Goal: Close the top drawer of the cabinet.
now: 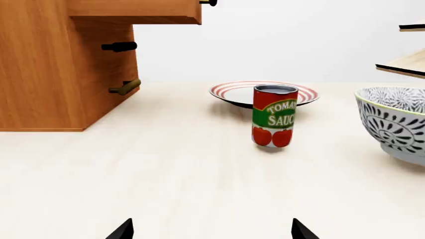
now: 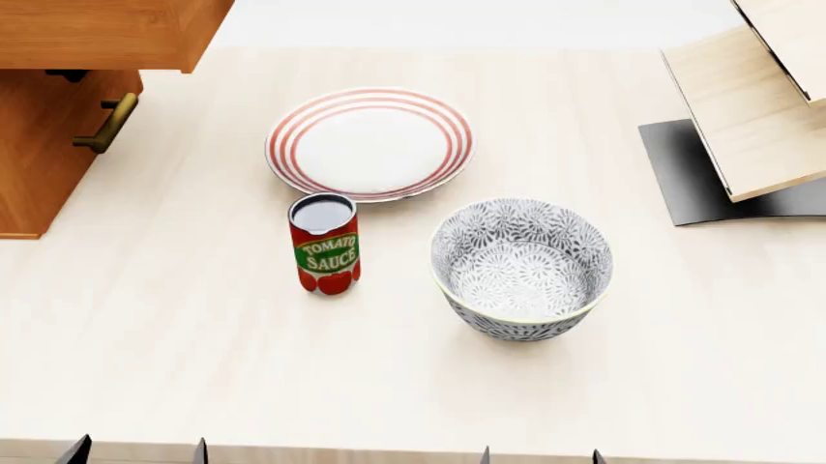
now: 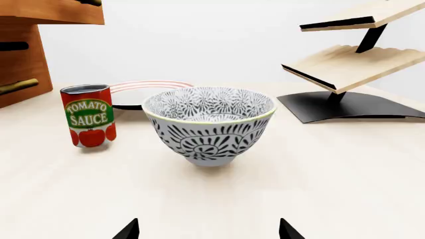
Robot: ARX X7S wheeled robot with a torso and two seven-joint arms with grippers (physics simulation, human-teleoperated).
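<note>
Both grippers sit at the near table edge, jaws spread and empty: left gripper (image 2: 135, 451), right gripper (image 2: 540, 455). Neither touches anything, a ready stance before any reach. Ahead stand a tomato sauce can (image 2: 324, 243) and a patterned bowl (image 2: 521, 268), with a striped plate (image 2: 369, 143) just behind. At far left the top drawer (image 2: 110, 32) juts out over the cabinet (image 2: 39, 164) front, plainly open; the left arm appears better placed to push it home, clear of the can.

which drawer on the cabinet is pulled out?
The top drawer: its box juts out over the table, while the lower handles sit back against the cabinet face.
</note>
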